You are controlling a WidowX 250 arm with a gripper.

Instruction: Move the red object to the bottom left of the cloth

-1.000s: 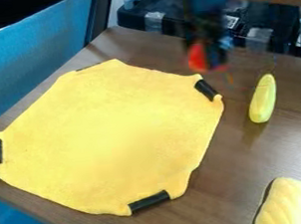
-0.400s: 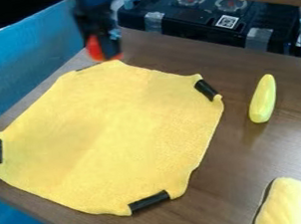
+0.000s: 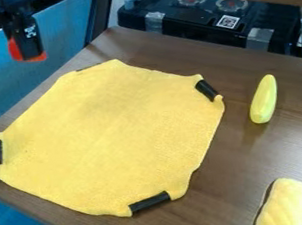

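Brown wood-grain surface (image 3: 230,177), set at a slant in my camera view, carries the work area. The red object (image 3: 15,50) is at the upper left of the view, raised off the surface and outside the outline of the cloth. I have it gripped in the black two-finger hand (image 3: 29,53), which points downward; the fingers are closed on it, with red showing beside and below them. I cannot tell the exact finger gap.

Nearest below it in my view lies the flat yellow cloth (image 3: 109,138), roughly octagonal, with black strips (image 3: 149,203) at its short edges. Right of the cloth, and apart from it, is a smooth yellow-green elongated object (image 3: 263,98). At the lower right corner rests a pale yellow, ridged, loaf-shaped object (image 3: 288,204).

A blue panel (image 3: 10,85) runs along the left. Behind the surface I see a black case (image 3: 171,13) with two round fittings.
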